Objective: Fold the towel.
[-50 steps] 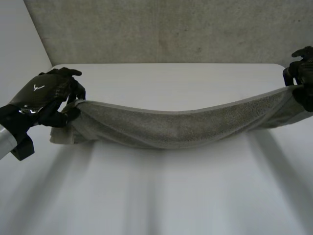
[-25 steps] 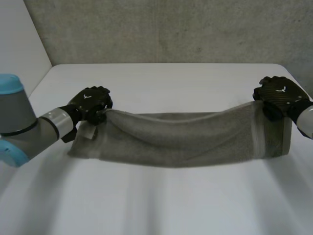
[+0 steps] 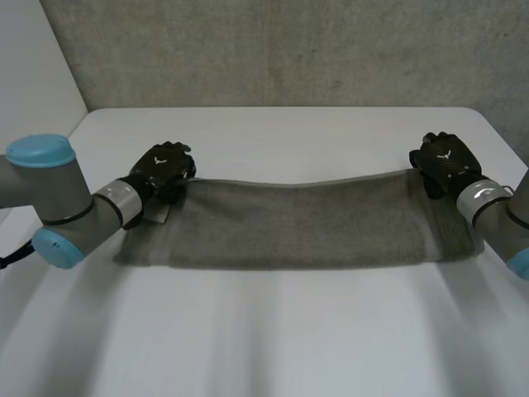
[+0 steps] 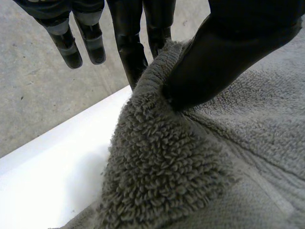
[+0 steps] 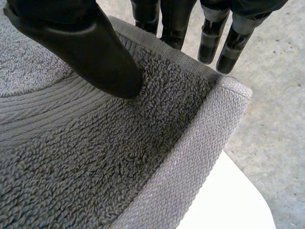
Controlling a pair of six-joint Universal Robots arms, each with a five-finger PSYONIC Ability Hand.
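We see the left robot hand (image 3: 164, 169) and the right robot hand (image 3: 445, 163) each thumb-pinching an end corner of the grey terry towel (image 3: 306, 222); the cloth hides some fingertips.

Grey towel (image 3: 306, 223) with far edge held up off table (image 3: 273, 331)

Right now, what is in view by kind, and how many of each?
Grey towel: 1
Black hands: 2, the left hand and the right hand, each pinching a far corner of the towel
White table: 1
Total: 4
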